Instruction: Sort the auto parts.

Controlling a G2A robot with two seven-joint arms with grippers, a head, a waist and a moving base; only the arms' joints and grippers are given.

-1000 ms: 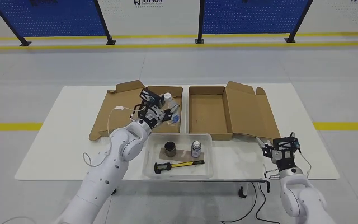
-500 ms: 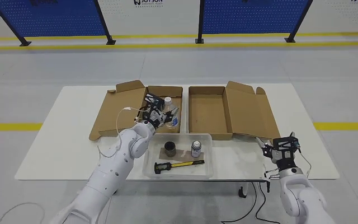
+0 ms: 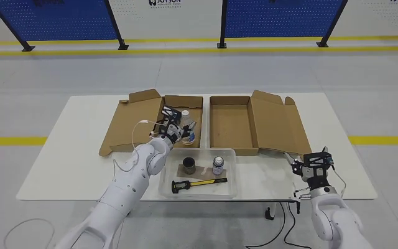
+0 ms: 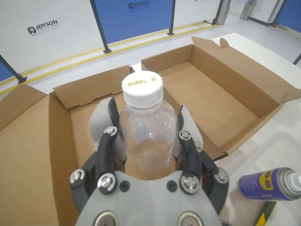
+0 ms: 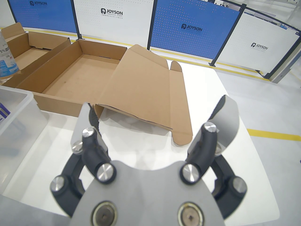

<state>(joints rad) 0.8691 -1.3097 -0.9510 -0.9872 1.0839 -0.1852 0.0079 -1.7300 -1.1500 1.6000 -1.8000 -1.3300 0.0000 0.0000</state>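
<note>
L gripper (image 4: 147, 109) clamps bottle (image 4: 148, 137) upright, long axis vert., inside carton (image 3: 132, 124), top-view centre-left. R gripper (image 3: 315, 163) fingers wide, lower right, well apart.

Lit brightly and evenly from overhead, with a soft shadow beneath the cardboard flap (image 5: 145, 88) on the white bench (image 5: 204, 99). Pale sheen on the floor (image 5: 270, 90). Wide-angle bowing of the barrier posts (image 5: 154, 17) toward the edges of the 2 wrist views.

white table (image 3: 74, 143) on pale grey flr (image 3: 62, 75); yellow flr lines (image 3: 186, 51); blue/white perforated partition panels (image 3: 280, 15) at back.
</note>
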